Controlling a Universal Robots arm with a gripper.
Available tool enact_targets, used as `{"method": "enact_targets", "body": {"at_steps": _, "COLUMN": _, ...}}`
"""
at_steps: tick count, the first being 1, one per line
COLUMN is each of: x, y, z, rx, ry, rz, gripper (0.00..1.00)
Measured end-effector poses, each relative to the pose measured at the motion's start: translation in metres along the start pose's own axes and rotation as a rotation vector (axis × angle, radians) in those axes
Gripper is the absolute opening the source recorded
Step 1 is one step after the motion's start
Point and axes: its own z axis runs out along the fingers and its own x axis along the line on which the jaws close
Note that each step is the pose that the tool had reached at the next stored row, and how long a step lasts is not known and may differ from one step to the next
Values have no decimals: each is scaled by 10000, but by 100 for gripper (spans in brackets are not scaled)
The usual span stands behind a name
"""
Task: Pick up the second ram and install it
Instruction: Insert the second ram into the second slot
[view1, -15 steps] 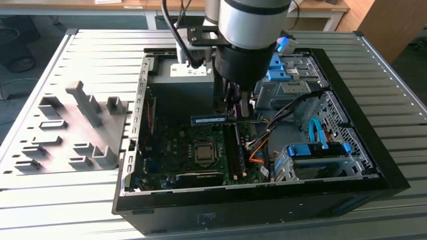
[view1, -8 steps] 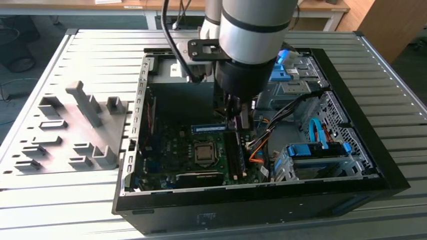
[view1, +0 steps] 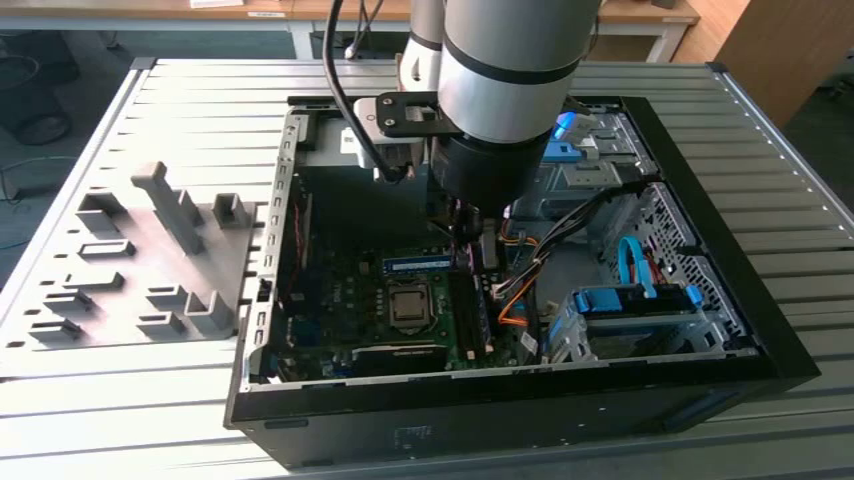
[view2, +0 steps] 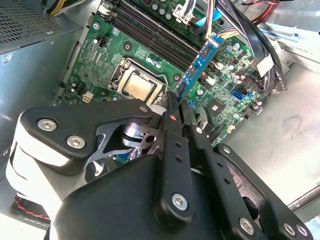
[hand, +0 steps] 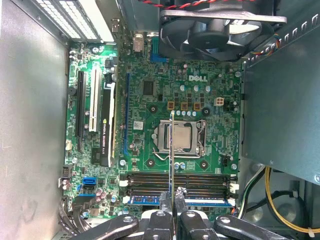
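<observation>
My claw (hand: 173, 200) is clenched on one end of the second memory stick (view2: 201, 66). The stick juts out from my fingertips over the circuit board (hand: 160, 100) inside the open computer case (view1: 534, 420).

In the second wrist view its flat side faces the camera. It is a long, narrow blue strip with pale label patches along it. In the first wrist view I see it edge-on, as a thin line running out from my fingertips across the processor (hand: 179, 137). There it lies crosswise to the long black slots (hand: 150, 181). In the exterior view it is a short blue bar just to the exterior view's left of my claw.

The other memory stick (hand: 210, 201) sits in a slot, partly behind my fingers.

The end I grip is buried between my fingers, and in the exterior view my own arm (view1: 514, 60) covers most of the claw. I cannot make out the chips or the contact edge, nor whether the stick touches anything below it. In the second wrist view its far tip runs in among the cables (view2: 250, 30).
</observation>
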Motion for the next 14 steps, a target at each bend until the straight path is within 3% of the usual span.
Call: {"method": "enact_targets", "body": {"at_steps": 14, "x": 0, "y": 0, "z": 1, "rx": 5, "ry": -3, "rz": 133, "gripper": 14}}
